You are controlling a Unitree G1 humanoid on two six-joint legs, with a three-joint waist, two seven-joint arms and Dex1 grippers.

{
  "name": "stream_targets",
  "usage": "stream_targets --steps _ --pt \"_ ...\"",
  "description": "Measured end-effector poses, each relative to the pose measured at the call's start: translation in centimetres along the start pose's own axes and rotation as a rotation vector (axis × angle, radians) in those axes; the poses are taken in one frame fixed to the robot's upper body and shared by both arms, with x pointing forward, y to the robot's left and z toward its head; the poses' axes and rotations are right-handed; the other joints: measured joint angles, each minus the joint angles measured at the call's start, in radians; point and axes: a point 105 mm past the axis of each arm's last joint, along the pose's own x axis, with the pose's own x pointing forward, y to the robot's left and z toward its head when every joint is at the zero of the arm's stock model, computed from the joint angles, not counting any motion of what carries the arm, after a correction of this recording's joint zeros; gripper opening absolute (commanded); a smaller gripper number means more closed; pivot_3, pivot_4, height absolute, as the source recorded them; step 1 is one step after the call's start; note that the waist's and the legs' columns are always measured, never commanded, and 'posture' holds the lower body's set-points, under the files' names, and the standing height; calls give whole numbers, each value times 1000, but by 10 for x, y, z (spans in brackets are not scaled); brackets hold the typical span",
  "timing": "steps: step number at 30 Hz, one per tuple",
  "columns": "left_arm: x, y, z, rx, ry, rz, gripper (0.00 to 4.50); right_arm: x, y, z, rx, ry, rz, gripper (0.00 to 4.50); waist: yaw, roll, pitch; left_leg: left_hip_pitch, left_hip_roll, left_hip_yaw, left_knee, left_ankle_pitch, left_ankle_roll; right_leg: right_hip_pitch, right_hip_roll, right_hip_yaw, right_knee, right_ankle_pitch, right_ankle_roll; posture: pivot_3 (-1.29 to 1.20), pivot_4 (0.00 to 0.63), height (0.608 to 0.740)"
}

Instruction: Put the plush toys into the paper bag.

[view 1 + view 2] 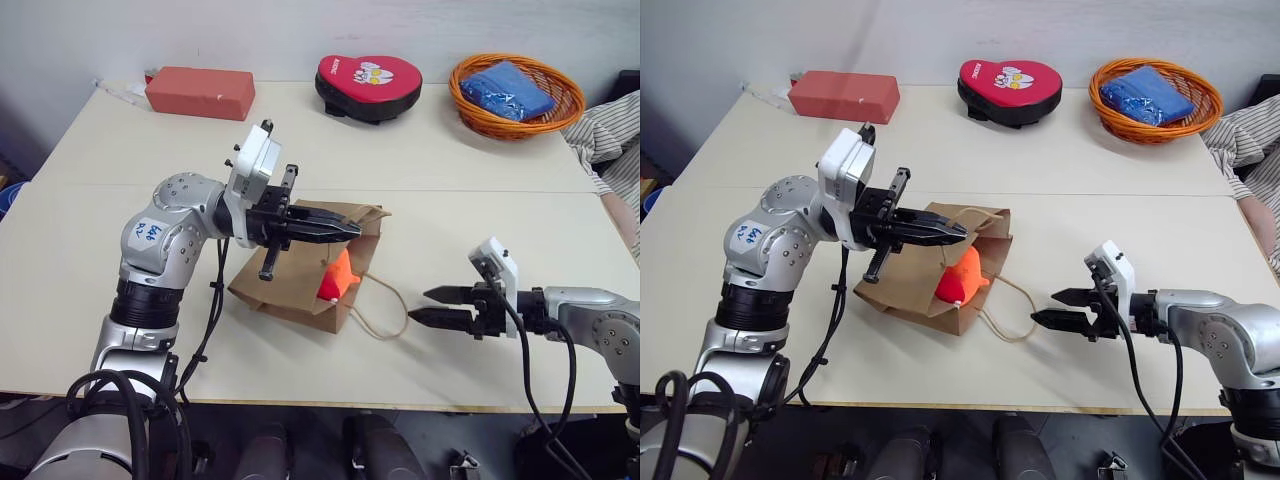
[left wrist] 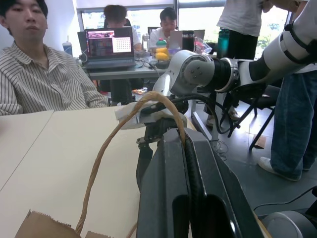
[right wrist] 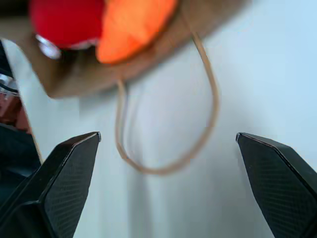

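The brown paper bag [image 1: 285, 285] lies on its side in the middle of the table, its mouth facing right. Both plush toys sit in that mouth: the fuzzy orange one [image 1: 343, 270] and the smaller red one [image 3: 67, 22] beside it. My left gripper [image 1: 350, 229] hovers level over the bag, shut on the upper cord handle [image 2: 124, 124] and holding the top edge up. The bag's other handle [image 1: 385, 312] lies as a loop on the table. To the right of that loop, my right gripper [image 1: 420, 304] stands open and empty, pointing at the bag's mouth.
Along the far edge stand a red rectangular box [image 1: 200, 92], a red heart-shaped pad [image 1: 368, 85] and an orange wicker basket [image 1: 515, 120] holding something blue. A person in a striped shirt [image 1: 612, 140] sits at the right side of the table.
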Motion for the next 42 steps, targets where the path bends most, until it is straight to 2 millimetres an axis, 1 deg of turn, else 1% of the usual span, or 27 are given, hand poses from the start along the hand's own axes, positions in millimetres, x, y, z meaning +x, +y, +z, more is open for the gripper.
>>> stream_targets --steps 2,4,5,8,10,11,13,16,17,20,23,24,26,27,29,30,31,33,34,36,38,40,41,42 --pt "-1 0 0 -5 2 3 0 2 -1 -8 56 41 -16 4475 1 0 0 0 0 0 0 0 0 0 0 0 0 0 0 0 150 740" --pt "-1 0 -1 -8 5 7 0 10 3 -10 95 38 4 4085 0 0 0 0 0 0 0 0 0 0 0 0 0 0 0 0 150 740" --pt "-1 0 -1 -8 4 8 0 18 9 -10 122 31 37 3851 -2 -1 -1 0 0 0 0 0 0 0 0 0 0 0 0 0 150 740" --pt "-1 0 -1 -13 4 10 0 44 28 -11 197 15 144 2878 -1 0 -1 0 1 0 0 0 0 -1 0 1 1 0 0 0 150 740" --pt "-1 0 -1 -13 4 10 0 52 32 -6 212 2 152 2148 0 0 0 0 1 0 0 0 0 -1 0 0 1 0 0 0 150 740" --pt "-1 0 -1 -14 4 10 0 53 32 -2 213 -15 147 1851 0 0 0 0 0 0 0 0 0 -1 -1 0 1 0 0 0 150 740" --pt "-1 0 -1 -13 4 10 0 52 30 2 212 -19 133 1101 6 0 0 0 0 0 0 0 0 0 -1 0 0 0 0 0 150 740" --pt "-1 0 -1 -13 5 11 0 42 24 8 247 -61 116 50 13 0 -1 -1 0 0 0 0 0 0 -1 0 -1 0 0 0 150 740" --pt "-2 0 -1 -13 6 12 0 38 23 10 260 -79 117 20 13 0 -1 -1 0 0 0 0 0 0 -1 0 -1 0 0 0 150 740" --pt "-3 1 -1 -11 9 16 0 24 25 24 264 -152 150 20 14 0 -1 -1 0 0 -1 0 0 -1 -1 0 -1 0 0 0 150 740" --pt "-5 3 1 0 1 33 0 2 26 51 245 -257 185 20 8 0 -1 -1 0 0 -1 0 0 -1 -1 0 -1 0 0 0 150 740" --pt "-6 3 1 3 -2 39 0 -6 26 56 229 -276 178 20 8 0 -1 -1 0 0 -1 0 0 -1 0 0 -1 0 0 0 150 740" --pt "-7 5 2 7 -5 43 0 -17 22 55 207 -249 118 20 8 0 -1 -1 0 0 -2 0 0 -1 0 0 -1 0 0 0 150 740" --pt "-8 5 1 5 -6 46 0 -21 18 48 195 -204 63 185 11 0 -1 -1 0 0 -2 0 0 0 0 0 -1 0 0 0 150 740" --pt "-9 7 0 1 -10 50 0 -21 15 30 184 -108 3 597 15 0 0 -2 0 0 -2 0 1 0 0 0 -1 0 0 0 150 740" --pt "-8 7 0 2 -11 49 0 -19 17 22 178 -66 0 890 17 0 0 -2 0 0 -2 0 1 0 0 0 -1 0 0 0 150 740" --pt "-7 7 1 5 -15 47 0 -15 20 12 170 -11 -4 1286 20 0 0 -2 0 0 -2 -1 1 0 0 0 -1 0 0 0 150 740" --pt "-5 6 1 8 -25 43 0 -9 23 2 161 29 1 1878 20 0 0 -2 0 1 -1 -1 1 0 0 0 -1 0 0 0 150 740" --pt "-4 7 1 9 -31 40 0 -7 25 -3 161 49 6 2258 22 0 0 -2 0 1 -1 -1 1 -1 0 0 -3 0 0 0 150 740" --pt "-2 7 1 9 -36 39 0 -6 24 -8 178 60 -1 2957 24 0 0 -2 0 1 -1 -1 1 0 0 0 -2 0 0 0 150 740" --pt "-2 7 1 9 -37 45 0 -6 23 -18 211 85 -5 3651 25 0 0 -2 0 1 -1 -1 1 0 0 0 -2 0 0 0 150 740" --pt "-2 8 3 6 -52 57 0 -6 27 -28 252 109 21 4348 25 0 0 -2 0 0 -1 -1 1 0 0 0 -2 0 0 0 150 740" --pt "-4 9 6 6 -67 69 0 -5 30 -32 272 114 45 4467 25 0 0 -2 0 0 -1 -1 1 0 0 0 -3 0 0 0 150 740" --pt "-6 10 8 11 -74 79 0 -4 33 -35 288 108 66 4467 24 0 0 -2 0 0 -1 -1 1 0 0 0 -3 0 0 0 150 740"
